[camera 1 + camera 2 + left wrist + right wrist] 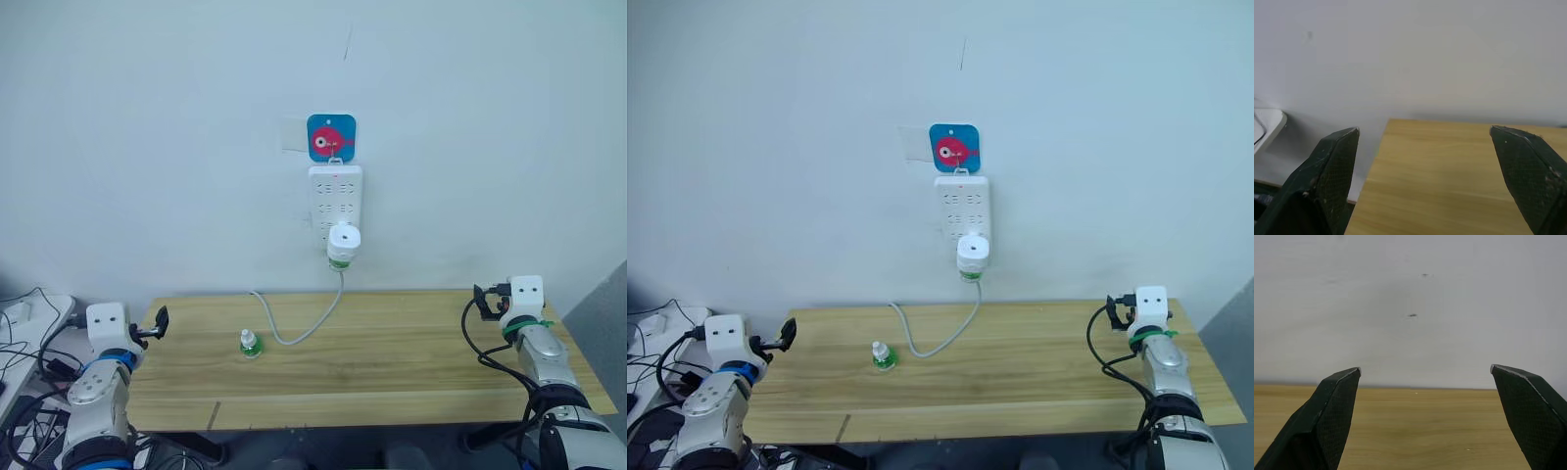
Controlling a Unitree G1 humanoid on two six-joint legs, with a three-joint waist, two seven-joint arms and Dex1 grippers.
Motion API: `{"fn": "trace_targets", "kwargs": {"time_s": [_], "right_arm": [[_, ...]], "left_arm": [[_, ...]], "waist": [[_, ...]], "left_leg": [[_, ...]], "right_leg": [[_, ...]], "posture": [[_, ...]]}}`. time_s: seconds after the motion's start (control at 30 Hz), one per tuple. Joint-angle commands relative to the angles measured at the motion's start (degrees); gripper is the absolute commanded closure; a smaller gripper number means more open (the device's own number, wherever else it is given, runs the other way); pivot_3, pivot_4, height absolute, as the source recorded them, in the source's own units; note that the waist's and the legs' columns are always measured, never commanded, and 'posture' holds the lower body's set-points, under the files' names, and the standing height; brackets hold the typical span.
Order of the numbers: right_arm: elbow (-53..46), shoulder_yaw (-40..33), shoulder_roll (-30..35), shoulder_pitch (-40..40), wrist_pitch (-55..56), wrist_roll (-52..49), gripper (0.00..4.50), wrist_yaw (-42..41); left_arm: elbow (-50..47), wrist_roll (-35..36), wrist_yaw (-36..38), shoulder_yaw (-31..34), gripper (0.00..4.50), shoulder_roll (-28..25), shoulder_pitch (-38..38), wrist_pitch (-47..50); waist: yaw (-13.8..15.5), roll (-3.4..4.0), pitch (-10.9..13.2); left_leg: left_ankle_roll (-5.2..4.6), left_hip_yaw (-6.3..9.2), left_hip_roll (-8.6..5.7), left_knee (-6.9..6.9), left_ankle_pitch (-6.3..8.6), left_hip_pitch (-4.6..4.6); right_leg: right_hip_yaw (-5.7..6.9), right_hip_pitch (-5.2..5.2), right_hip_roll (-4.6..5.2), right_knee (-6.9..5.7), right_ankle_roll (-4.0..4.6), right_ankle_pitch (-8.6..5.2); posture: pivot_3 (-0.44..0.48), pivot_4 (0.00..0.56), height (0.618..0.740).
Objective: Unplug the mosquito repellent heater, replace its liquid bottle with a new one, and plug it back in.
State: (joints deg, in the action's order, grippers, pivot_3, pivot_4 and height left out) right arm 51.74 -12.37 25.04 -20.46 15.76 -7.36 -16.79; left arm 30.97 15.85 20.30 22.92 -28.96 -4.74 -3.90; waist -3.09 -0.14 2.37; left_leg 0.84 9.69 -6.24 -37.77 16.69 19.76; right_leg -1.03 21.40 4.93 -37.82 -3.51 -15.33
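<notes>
The mosquito repellent heater sits plugged into the wall-hung power strip, the capped green bottle stands on the wooden table, and the left gripper and right gripper are both spread wide, holding nothing.

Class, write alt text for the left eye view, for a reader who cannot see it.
A white mosquito repellent heater with a green liquid bottle is plugged into a power strip hanging on the wall above a wooden table. A capped green bottle stands on the table, between the open left gripper and right gripper.
</notes>
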Motion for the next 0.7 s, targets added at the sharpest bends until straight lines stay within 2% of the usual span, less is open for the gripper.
{"fn": "trace_targets", "kwargs": {"time_s": [0.03, 0.17, 0.27, 0.4, 0.53, 0.7], "right_arm": [[-12.9, -0.7, -0.6, 2.5, -4.4, -4.0, 0.04, -3.9], [-32.7, 1.0, -1.7, 9.6, -14.0, -9.7, 0.04, -9.1], [-46.7, 2.2, -1.8, 13.8, -22.1, -14.4, 0.0, -11.4], [-59.4, 3.9, -1.5, 16.6, -30.6, -18.9, 0.0, -12.8], [-69.6, 6.3, -2.2, 17.4, -37.8, -23.2, 0.0, -12.7], [-76.5, 9.4, -3.7, 15.6, -43.6, -25.9, 0.0, -11.4]], "left_arm": [[-11.7, 4.5, 8.6, -0.5, 0.0, -3.2, 0.9, 3.7], [-23.5, 10.8, 18.0, -2.7, 0.0, -7.1, 0.0, 13.2], [-30.4, 15.4, 23.3, -5.0, 0.62, -9.7, -3.3, 20.0], [-33.1, 16.6, 27.1, -9.1, 1.9, -11.3, -9.0, 25.9], [-30.0, 15.2, 30.8, -13.4, 1.9, -10.8, -16.0, 27.3], [-19.4, 11.2, 36.2, -18.4, 1.9, -8.7, -25.3, 23.7]], "waist": [[0.0, 0.01, 0.4], [0.0, 0.29, 1.0], [0.1, 0.48, 1.4], [0.1, 0.56, 1.9], [-0.2, 0.43, 2.4], [-0.6, 0.35, 2.5]], "left_leg": [[0.0, 0.0, 0.02, 0.0, 0.0, 0.05], [0.0, 0.01, 0.05, 0.01, 0.0, 0.18], [0.0, 0.0, 0.06, 0.02, 0.01, 0.29], [0.0, -0.09, 0.06, 0.01, 0.01, 0.27], [0.01, -0.15, 0.12, 0.01, 0.0, 0.27], [0.01, -0.3, 0.15, 0.02, 0.0, 0.5]], "right_leg": [[-0.01, 0.03, 0.01, 0.01, 0.0, 0.0], [-0.01, 0.2, 0.0, 0.01, 0.0, 0.0], [-0.01, 0.33, 0.01, -0.01, 0.0, 0.0], [-0.02, 0.33, 0.0, -0.01, -0.04, -0.02], [-0.01, 0.36, -0.04, -0.02, -0.27, -0.16], [-0.02, 0.68, -0.06, -0.01, -0.03, 0.01]], "posture": [[-0.052, 0.059, 0.74], [-0.072, 0.068, 0.74], [-0.089, 0.069, 0.74], [-0.116, 0.071, 0.74], [-0.146, 0.07, 0.74], [-0.175, 0.066, 0.74]]}}
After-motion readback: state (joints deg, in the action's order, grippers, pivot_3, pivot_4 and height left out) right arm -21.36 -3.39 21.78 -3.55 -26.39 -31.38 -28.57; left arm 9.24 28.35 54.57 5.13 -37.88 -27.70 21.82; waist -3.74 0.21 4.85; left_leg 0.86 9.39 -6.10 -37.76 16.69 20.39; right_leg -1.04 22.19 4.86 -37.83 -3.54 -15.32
